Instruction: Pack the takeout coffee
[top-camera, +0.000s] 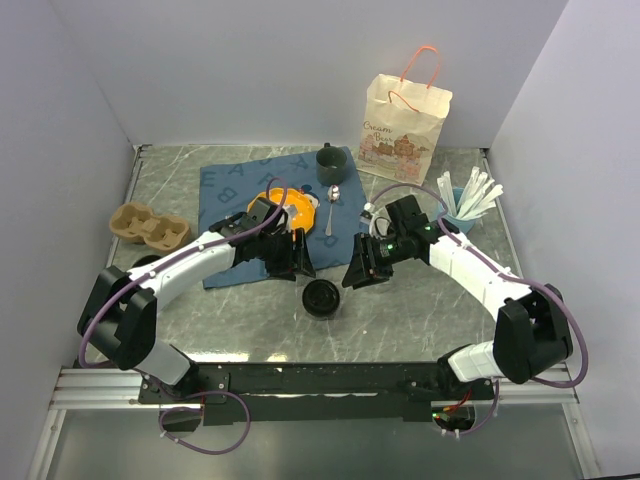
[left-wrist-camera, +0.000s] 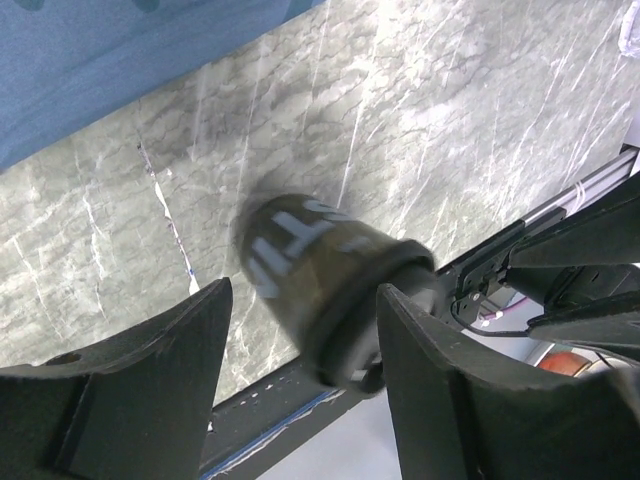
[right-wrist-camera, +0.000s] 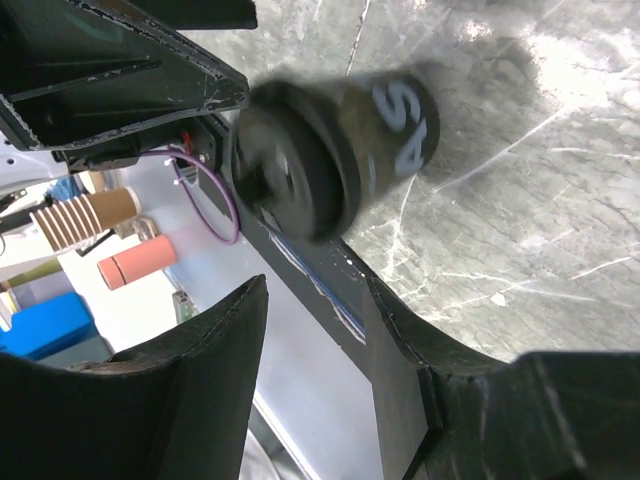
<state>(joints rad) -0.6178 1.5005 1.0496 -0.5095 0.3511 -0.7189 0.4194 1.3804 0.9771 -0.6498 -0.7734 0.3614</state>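
Note:
A dark takeout coffee cup (top-camera: 322, 297) with a black lid stands on the marble table between the two arms. It looks blurred in the left wrist view (left-wrist-camera: 320, 280) and in the right wrist view (right-wrist-camera: 340, 150). My left gripper (top-camera: 293, 265) is open just up and left of the cup; in its wrist view (left-wrist-camera: 303, 300) the cup lies just past the fingertips, near the right finger (left-wrist-camera: 450, 400). My right gripper (top-camera: 360, 272) is open and empty to the cup's right, its fingers (right-wrist-camera: 215, 390) short of the cup. A paper bag (top-camera: 404, 118) stands at the back right.
A cardboard cup carrier (top-camera: 148, 226) lies at the left. A blue cloth (top-camera: 235, 190) holds an orange plate (top-camera: 290, 212), a spoon (top-camera: 333, 212) and a dark mug (top-camera: 331, 162). A cup of white stirrers (top-camera: 468, 200) stands at the right. The table's front rail (left-wrist-camera: 300, 400) is close below the cup.

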